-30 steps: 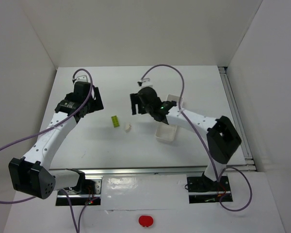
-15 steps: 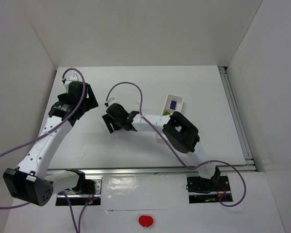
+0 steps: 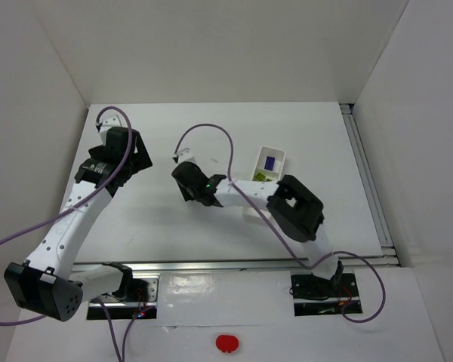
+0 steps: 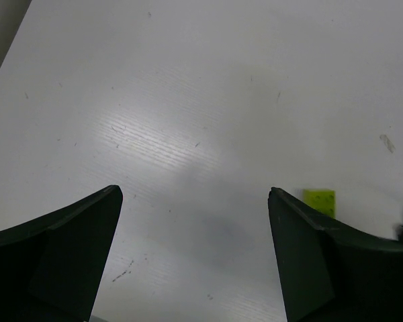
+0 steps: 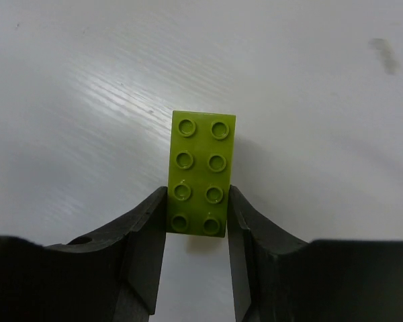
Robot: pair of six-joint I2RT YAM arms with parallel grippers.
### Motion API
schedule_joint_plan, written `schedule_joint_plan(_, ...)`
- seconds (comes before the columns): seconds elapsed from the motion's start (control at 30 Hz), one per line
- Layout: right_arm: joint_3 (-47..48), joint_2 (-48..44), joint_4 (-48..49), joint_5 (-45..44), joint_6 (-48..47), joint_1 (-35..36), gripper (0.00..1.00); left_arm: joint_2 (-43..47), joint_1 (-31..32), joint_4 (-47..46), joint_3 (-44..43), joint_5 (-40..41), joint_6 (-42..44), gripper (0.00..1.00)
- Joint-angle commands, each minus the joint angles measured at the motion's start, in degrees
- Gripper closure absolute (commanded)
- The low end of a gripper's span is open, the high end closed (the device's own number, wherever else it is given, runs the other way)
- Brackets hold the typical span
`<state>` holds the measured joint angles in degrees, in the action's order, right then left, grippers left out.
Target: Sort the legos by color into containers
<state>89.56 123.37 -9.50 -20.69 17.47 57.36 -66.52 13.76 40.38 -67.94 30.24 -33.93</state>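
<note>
White surface, sorting part done: tray (image 3: 282,154) holds the purple lego (image 3: 269,161) and, I think, a green one (image 3: 262,176); right jaws pinch another green lego (image 5: 201,176) between them, left jaws wide, empty.

One lego brick (image 5: 201,161) lies on the table (image 5: 87,80) between the right gripper's (image 5: 197,201) fingers. The tray (image 3: 272,149) lies to its right. In the tray's far part lies a second brick (image 3: 269,162).

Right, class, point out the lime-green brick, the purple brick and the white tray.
lime-green brick (image 5: 201,157): right wrist view, middle of its studded top.
purple brick (image 3: 269,162): top external view, its top face.
white tray (image 3: 280,154): top external view, bare far end by the rim.
</note>
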Motion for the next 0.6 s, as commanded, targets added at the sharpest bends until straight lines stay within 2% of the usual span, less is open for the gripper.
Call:
schedule_joint_plan(0.0,-9.3,-16.4,9.7,-8.0,-0.3,0.0,0.72,0.3,0.0,0.0,-0.4,0.5,-0.1,0.01)
schedule_joint_plan(0.03,-15.3,-21.7,11.2,-9.2,-0.3,-1.0,0.72,0.3,0.0,0.0,-0.4,-0.1,-0.1,0.01)
schedule_joint_plan(0.1,-20.6,-28.5,13.1,-10.5,1.7,-4.2,0.72,-1.0,0.0,0.0,-1.0,-1.2,0.4,0.01)
schedule_joint_plan(0.13,-25.1,-30.4,13.1,-11.0,2.5,-5.4,0.71,-1.0,0.0,-0.6,-1.1,-2.0,1.0,0.01)
schedule_joint_plan(0.33,-35.8,-38.9,7.8,-9.2,6.9,-15.7,0.66,-2.6,0.0,-1.9,-1.6,-7.1,2.6,0.01)
schedule_joint_plan(0.5,-38.0,-38.9,4.2,-6.8,6.1,-23.1,0.66,-6.4,0.0,-5.7,-1.6,-26.4,10.2,0.06)
schedule_joint_plan(0.57,-38.8,-38.9,4.8,-5.5,5.6,-24.9,0.66,-8.4,0.0,-5.7,-1.6,-30.7,11.5,0.07)
